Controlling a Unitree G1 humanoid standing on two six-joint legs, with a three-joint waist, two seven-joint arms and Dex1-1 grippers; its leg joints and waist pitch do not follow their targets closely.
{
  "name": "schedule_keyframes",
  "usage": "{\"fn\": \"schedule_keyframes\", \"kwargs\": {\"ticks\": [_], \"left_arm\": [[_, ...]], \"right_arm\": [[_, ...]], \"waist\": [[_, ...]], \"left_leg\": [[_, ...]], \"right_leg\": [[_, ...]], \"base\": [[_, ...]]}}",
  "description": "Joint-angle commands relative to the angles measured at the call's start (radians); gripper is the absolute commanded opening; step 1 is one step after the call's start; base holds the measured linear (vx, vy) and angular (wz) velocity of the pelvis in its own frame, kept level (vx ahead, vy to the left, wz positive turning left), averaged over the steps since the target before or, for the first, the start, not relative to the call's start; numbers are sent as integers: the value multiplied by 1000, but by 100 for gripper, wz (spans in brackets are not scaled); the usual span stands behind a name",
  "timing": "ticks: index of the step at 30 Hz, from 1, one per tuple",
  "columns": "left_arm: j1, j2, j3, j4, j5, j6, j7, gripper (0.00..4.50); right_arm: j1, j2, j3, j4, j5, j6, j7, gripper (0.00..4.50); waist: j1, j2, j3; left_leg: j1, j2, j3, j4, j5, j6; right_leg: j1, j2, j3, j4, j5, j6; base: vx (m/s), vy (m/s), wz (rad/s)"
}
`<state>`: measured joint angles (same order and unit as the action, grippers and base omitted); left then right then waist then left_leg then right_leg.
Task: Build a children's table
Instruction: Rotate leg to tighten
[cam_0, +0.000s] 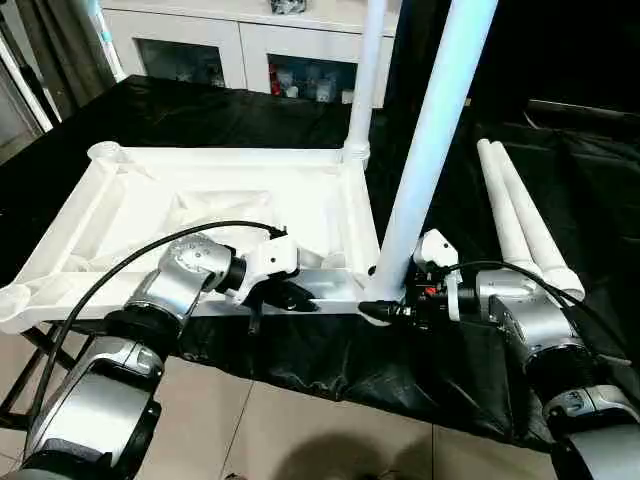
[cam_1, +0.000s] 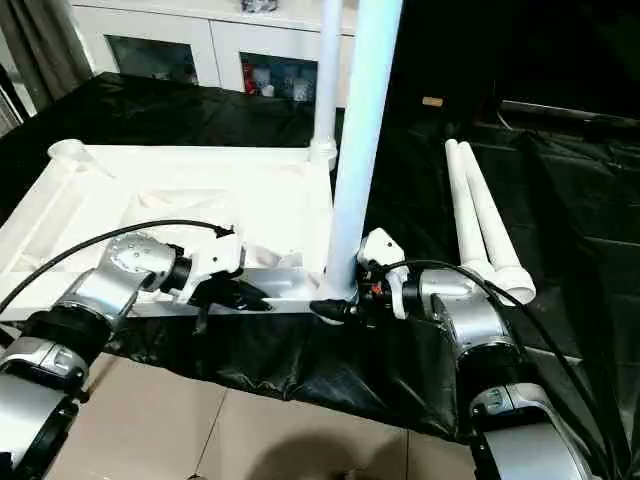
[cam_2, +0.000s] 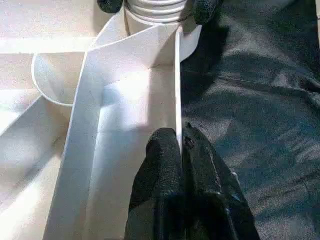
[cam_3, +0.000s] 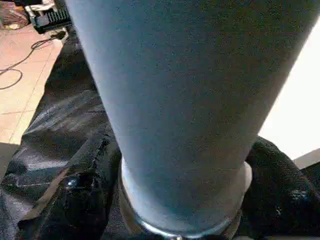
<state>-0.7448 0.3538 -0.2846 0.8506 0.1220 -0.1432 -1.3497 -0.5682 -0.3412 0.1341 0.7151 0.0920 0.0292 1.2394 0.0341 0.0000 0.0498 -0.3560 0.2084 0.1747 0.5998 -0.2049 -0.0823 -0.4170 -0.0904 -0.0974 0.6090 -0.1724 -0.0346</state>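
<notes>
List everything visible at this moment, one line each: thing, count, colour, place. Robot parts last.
tabletop: one, white, upside down on the black cloth.
standing legs: two, white, upright in the tabletop's two right-hand corner sockets, near and far.
loose legs: two, white, lying side by side right of the tabletop.
black cloth: one, covering the work surface.
cabinet: one, white with glass doors, behind.
left gripper: black fingers shut on the tabletop's near edge wall.
right gripper: black fingers around the near standing leg's base.
</notes>
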Motion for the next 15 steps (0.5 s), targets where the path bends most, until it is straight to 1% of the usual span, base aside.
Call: {"fn": "schedule_keyframes", "kwargs": {"ticks": [1, 2, 3, 5, 7, 9, 10, 11, 12, 13, 14, 15], "left_arm": [[0, -14, -25, 0, -3, -20, -16, 0], [0, -14, -26, 0, -4, -20, -17, 0], [-1, -14, -24, 1, -4, -22, -17, 0], [-2, -17, -21, 3, -5, -19, -9, 0], [-2, -19, -19, 4, -6, -17, -4, 0], [-18, -38, -11, 19, 12, 19, 75, 0], [-30, -59, -1, 31, 18, 43, 135, 0], [-39, -74, 6, 38, 22, 59, 176, 0], [-42, -81, 9, 41, 23, 66, 193, 0], [-54, -107, 17, 50, 28, 85, 256, 0], [-59, -126, 19, 51, 33, 101, 294, 0], [-63, -156, 18, 46, 40, 123, 342, 0]], "right_arm": [[5, 18, 28, -16, 3, 4, 20, 312], [9, 24, 26, -22, 8, 7, 16, 302], [14, 30, 23, -30, 13, 11, 13, 302], [22, 40, 18, -38, 21, 17, -1, 282], [25, 44, 14, -41, 25, 21, -11, 278], [30, 75, -12, -29, 16, 13, -121, 275], [27, 101, -34, -10, 7, 13, -213, 275], [25, 118, -49, 4, 1, 14, -275, 274], [23, 126, -55, 11, -2, 11, -305, 274], [19, 156, -77, 37, -14, -1, -410, 274], [18, 179, -91, 51, -16, -8, -468, 274], [14, 213, -106, 68, -23, -9, -556, 274]], "waist": [[3, -6, -69], [4, -6, -69], [4, -4, -69], [4, -5, -68], [4, -5, -68], [3, -6, -66], [0, -7, -63], [-5, -8, -61], [-5, -9, -60], [-7, -8, -58], [-7, -7, -59], [-8, -7, -59]], "left_leg": [[-5, 24, 4, -63, -115, 104], [-4, 24, 4, -63, -117, 103], [-4, 24, 4, -63, -116, 103], [-4, 24, 3, -64, -121, 100], [-3, 23, 4, -65, -125, 97], [-3, 23, 4, -66, -131, 91], [-1, 23, 3, -69, -146, 77], [4, 19, 2, -69, -174, 56], [5, 17, 1, -70, -181, 47], [5, 16, 1, -70, -185, 37], [10, 16, 1, -71, -189, 31], [8, 16, 0, -72, -187, 30]], "right_leg": [[72, -52, 50, -64, -149, -245], [71, -53, 50, -65, -155, -245], [71, -52, 50, -65, -153, -245], [71, -52, 50, -66, -159, -242], [71, -52, 50, -67, -167, -239], [69, -52, 51, -69, -183, -234], [66, -53, 51, -73, -217, -225], [63, -55, 51, -82, -292, -203], [64, -56, 50, -86, -330, -192], [61, -55, 51, -92, -380, -171], [58, -55, 51, -96, -395, -166], [59, -55, 52, -94, -389, -167]], "base": [[0, 0, 0], [0, 0, 0], [0, 0, 0], [0, 0, 0], [0, 0, 0], [0, 0, 0], [0, 0, 0], [0, 0, 0], [0, 0, 0], [0, 0, 0], [0, 0, 0], [0, 0, 0]]}}
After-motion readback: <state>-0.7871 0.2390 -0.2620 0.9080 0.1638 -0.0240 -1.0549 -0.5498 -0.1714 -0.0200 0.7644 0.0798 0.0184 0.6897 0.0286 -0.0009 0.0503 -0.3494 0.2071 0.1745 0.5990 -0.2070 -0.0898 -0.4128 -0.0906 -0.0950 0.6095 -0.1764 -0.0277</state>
